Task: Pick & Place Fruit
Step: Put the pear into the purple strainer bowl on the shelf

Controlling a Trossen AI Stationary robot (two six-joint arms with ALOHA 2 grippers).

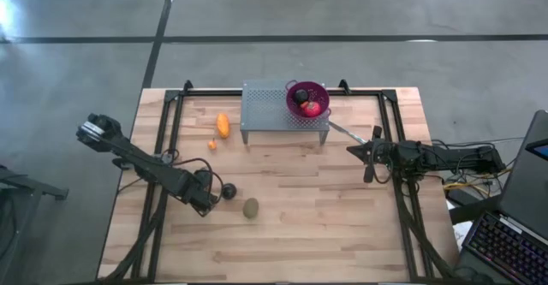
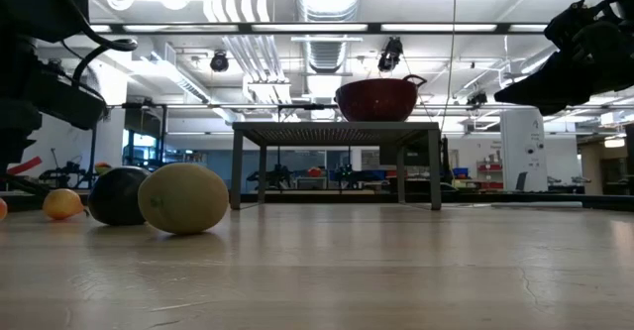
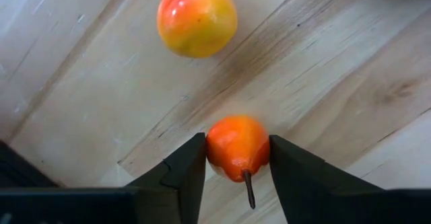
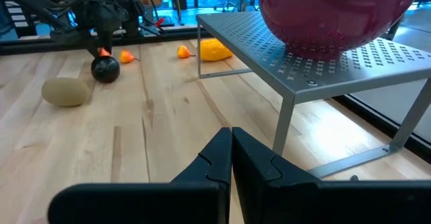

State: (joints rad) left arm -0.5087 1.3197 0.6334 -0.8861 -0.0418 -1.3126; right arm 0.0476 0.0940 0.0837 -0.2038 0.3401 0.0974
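Evidently the small orange fruit sits between the left gripper's two fingers, which press on its sides, just above the wooden table near its left front part. It looks like a smooth, glossy, hard-shelled toy, so it should be light and stiff but likely slippery; the hold across its widest middle seems the safest, since the thin stem would give no purchase. In the high view this fruit is hidden under the gripper, and whether it rests on the table or is lifted cannot be told. Just beside the gripper lie a black round and a brown-green oval; the round looks smooth and glossy, the oval more matte, and both look best taken across the middle. An elongated orange fruit and a tiny orange ball lie farther back, near the grey rack. On the rack stands the purple bowl, holding a red fruit and a dark one partly cut off by the rim. The right gripper waits at the table's right side, fingers closed together on nothing.
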